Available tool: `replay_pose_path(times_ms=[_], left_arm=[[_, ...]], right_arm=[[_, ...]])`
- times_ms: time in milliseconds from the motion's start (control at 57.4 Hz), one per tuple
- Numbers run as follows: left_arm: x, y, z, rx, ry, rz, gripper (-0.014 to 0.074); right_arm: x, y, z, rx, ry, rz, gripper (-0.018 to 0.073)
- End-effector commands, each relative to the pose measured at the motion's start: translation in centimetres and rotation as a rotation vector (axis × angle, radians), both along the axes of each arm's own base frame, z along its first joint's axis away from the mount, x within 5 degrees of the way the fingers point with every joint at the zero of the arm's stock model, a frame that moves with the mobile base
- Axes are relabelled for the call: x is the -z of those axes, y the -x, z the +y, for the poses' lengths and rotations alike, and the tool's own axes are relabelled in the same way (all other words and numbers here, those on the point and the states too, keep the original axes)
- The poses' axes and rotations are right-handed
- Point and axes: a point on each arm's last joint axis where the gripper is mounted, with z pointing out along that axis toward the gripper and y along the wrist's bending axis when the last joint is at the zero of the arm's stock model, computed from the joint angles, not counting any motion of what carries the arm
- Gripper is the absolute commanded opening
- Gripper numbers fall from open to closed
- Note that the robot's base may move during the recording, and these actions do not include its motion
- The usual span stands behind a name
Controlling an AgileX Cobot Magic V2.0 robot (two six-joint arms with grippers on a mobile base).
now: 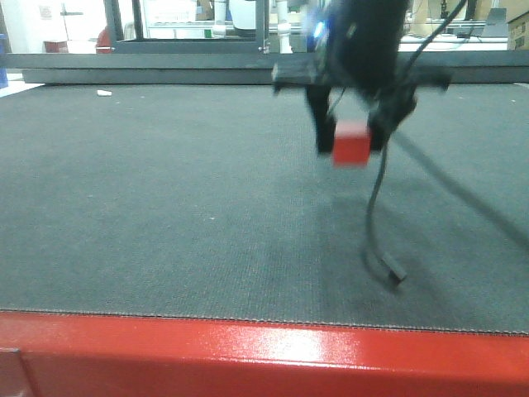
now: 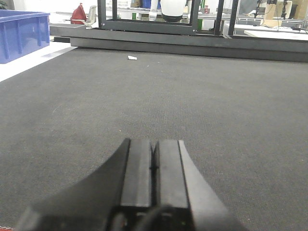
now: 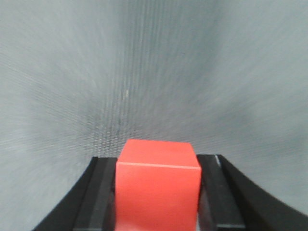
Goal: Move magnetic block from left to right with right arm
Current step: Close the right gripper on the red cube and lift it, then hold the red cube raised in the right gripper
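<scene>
The red magnetic block (image 1: 351, 144) hangs above the dark grey mat, held between the black fingers of my right gripper (image 1: 354, 141), right of the middle of the front view. In the right wrist view the block (image 3: 158, 185) fills the space between both fingers, with my right gripper (image 3: 159, 163) shut on it and blurred mat beneath. The right arm (image 1: 364, 41) comes down from the top, with a blue light near its upper left. My left gripper (image 2: 155, 147) points level well above the mat, its two pads pressed together with nothing between them.
A thin black cable (image 1: 378, 215) dangles from the right arm down to the mat. A red edge (image 1: 264, 356) runs along the near side. A blue bin (image 2: 21, 33) stands at the far left, a small white scrap (image 2: 132, 57) lies far back, and a black metal frame (image 2: 159, 19) stands behind.
</scene>
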Motion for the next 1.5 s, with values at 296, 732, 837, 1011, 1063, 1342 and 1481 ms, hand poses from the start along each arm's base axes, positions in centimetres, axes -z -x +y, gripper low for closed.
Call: replay_pose_path(times_ms=[296, 732, 837, 1011, 1063, 1342, 1481], left_arm=[[-0.6, 0.1, 0.1, -0.01, 0.016, -0.088, -0.0126], [-0.6, 0.1, 0.1, -0.01, 0.016, -0.088, -0.0126], [-0.6, 0.1, 0.1, -0.01, 0.016, -0.088, -0.0126], [-0.6, 0.1, 0.1, -0.01, 0.016, -0.088, -0.0126], [-0.6, 0.1, 0.1, -0.01, 0.016, -0.088, -0.0126], [-0.6, 0.1, 0.1, -0.01, 0.016, -0.088, -0.0126], [-0.6, 0.1, 0.1, -0.01, 0.016, -0.088, -0.0126]], right_arm=[[-9.1, 7.4, -10.1, -0.078, 0.034, -0.325, 0.0218], [-6.9, 22.4, -16.2, -0.007, 0.048, -0.554, 0.0218], [-6.7, 25.3, -16.5, -0.01, 0.047, -0.619, 0.0218], [-7.6, 29.8, -17.0, -0.005, 0.04, -0.781, 0.0218], [-8.0, 30.7, -17.1, -0.004, 0.038, -0.822, 0.0218], [-9.4, 35.0, -17.5, 0.007, 0.019, -1.039, 0.0218], [-10.3, 37.2, -17.7, 0.012, 0.004, -1.198, 0.0218]])
